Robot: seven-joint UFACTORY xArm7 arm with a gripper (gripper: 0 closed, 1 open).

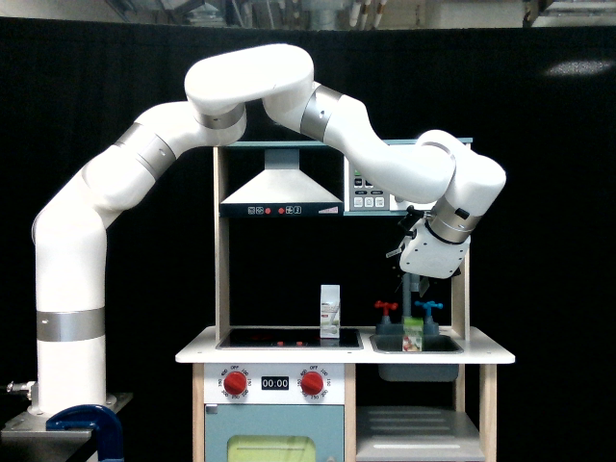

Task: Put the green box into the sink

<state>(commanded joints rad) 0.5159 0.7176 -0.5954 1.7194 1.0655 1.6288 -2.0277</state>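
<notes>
1. The green box (413, 334) stands in the sink (438, 344), only its top showing above the rim.
2. The claw (415, 283) hangs above the box, apart from it; its jaws' state cannot be told.
3. A white carton (330, 311) stands on the bench (197, 352) by the stovetop (287, 339).

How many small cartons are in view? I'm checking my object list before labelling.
2. The green box sits low in the sink; the white carton stands upright on the stovetop. Others could be hidden behind the kitchen's panels.

arm (115, 183): glossy white, rounded | silver joint bands | base: grey
</notes>
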